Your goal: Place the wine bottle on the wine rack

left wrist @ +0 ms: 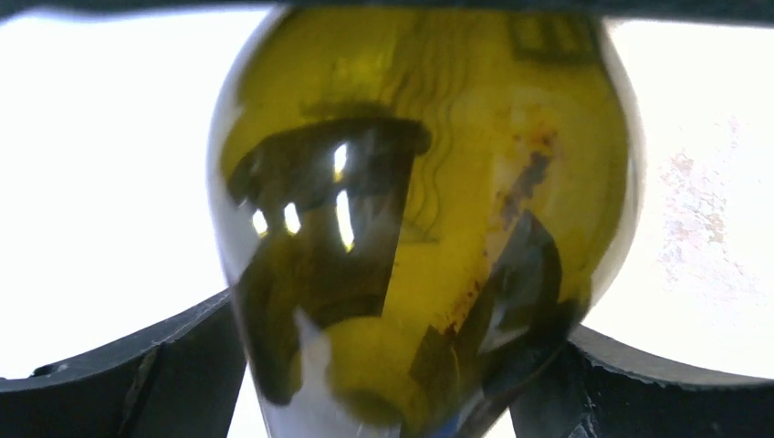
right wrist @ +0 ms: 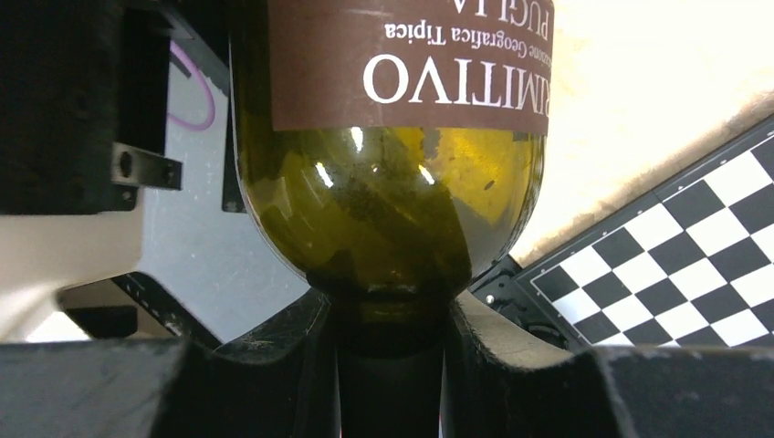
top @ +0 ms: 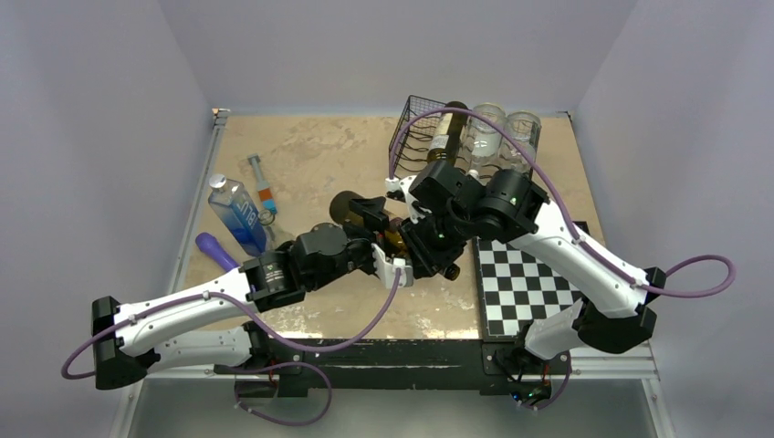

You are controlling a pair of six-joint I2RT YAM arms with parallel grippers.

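Observation:
The wine bottle (top: pixel 347 209) is olive-green glass with a brown label and lies roughly level at the table's middle, held by my right arm alone. My left gripper (top: pixel 376 239) is open around its wide body; the left wrist view shows the glass (left wrist: pixel 420 182) filling the space between the fingers (left wrist: pixel 155 374). My right gripper (top: pixel 429 245) is shut on its neck; the right wrist view shows the shoulder and label (right wrist: pixel 402 82) above the fingers (right wrist: pixel 274 365). The black wire wine rack (top: pixel 413 139) stands at the back, beyond the bottle.
The rack holds another dark bottle (top: pixel 447 132) and two glass jars (top: pixel 485 133) (top: pixel 521 130). A chessboard (top: pixel 525 283) lies at the front right and shows in the right wrist view (right wrist: pixel 694 246). A blue water bottle (top: pixel 237 214), a purple object (top: pixel 216 251) and a small tube (top: pixel 262 187) lie at the left.

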